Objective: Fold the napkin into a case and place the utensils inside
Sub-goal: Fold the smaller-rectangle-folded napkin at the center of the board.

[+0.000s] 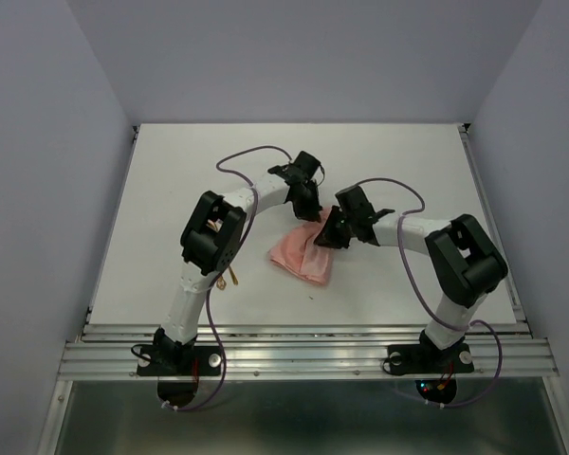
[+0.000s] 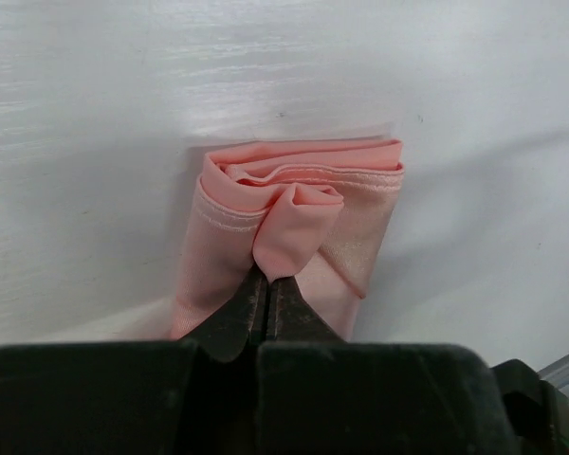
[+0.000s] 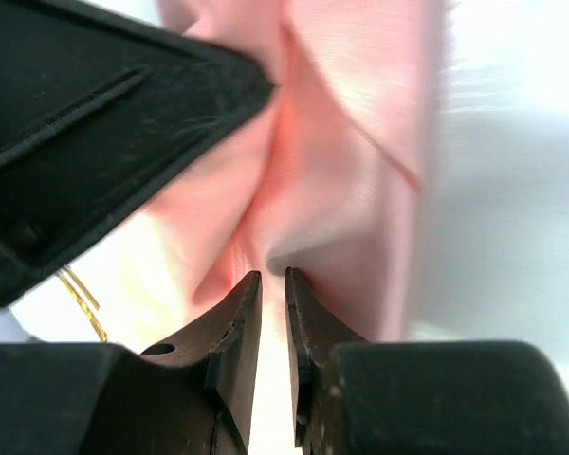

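The salmon-pink napkin lies folded into a short layered strip in the middle of the table. In the left wrist view the napkin shows stacked folds, and my left gripper is shut on a pinched loop of its top layer. My left gripper sits at the napkin's far end. My right gripper is beside it; in the right wrist view my right gripper is nearly closed on a crease of the napkin. The gold utensils lie left of the napkin, mostly hidden by my left arm; one also shows in the right wrist view.
The white table has raised edges at the left and right sides and a metal rail along the front. My left gripper's black body fills the upper left of the right wrist view, very close to my right gripper.
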Controlling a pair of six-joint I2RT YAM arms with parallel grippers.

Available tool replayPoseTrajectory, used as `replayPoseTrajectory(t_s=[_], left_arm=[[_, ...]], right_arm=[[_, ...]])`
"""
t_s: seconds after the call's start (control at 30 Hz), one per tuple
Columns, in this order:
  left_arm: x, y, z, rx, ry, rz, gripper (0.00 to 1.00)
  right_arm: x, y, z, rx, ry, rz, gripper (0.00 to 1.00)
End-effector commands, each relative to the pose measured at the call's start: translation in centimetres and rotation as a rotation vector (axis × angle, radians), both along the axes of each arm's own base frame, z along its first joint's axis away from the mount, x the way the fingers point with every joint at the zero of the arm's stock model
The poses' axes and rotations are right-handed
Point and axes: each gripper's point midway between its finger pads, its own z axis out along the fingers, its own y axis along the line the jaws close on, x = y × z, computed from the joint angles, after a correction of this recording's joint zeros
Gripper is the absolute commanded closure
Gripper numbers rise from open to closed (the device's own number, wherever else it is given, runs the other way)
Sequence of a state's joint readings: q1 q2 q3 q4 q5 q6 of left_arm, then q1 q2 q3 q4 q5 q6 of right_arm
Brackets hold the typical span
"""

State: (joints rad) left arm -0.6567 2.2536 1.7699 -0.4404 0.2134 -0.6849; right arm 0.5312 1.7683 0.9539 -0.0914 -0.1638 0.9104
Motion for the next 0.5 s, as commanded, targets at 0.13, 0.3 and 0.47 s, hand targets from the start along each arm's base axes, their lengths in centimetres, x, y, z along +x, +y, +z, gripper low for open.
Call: replayPoseTrajectory(t_s=[0.13, 0.3, 0.47], left_arm=[[0.4, 1.6, -1.9, 0.097, -0.006, -0.026, 1.0], [0.4, 2.3, -2.3, 0.12, -0.007, -0.036, 1.0], [0.3, 2.4, -2.4, 0.126, -0.012, -0.055, 1.0]], right_arm=[[2.6, -2.6, 4.6, -0.03, -0.123, -0.049, 0.77], [5.0, -6.0, 5.0, -0.039, -0.131, -0.116, 0.77], [6.8, -6.1, 3.6, -0.079, -0.111, -0.025, 0.83]])
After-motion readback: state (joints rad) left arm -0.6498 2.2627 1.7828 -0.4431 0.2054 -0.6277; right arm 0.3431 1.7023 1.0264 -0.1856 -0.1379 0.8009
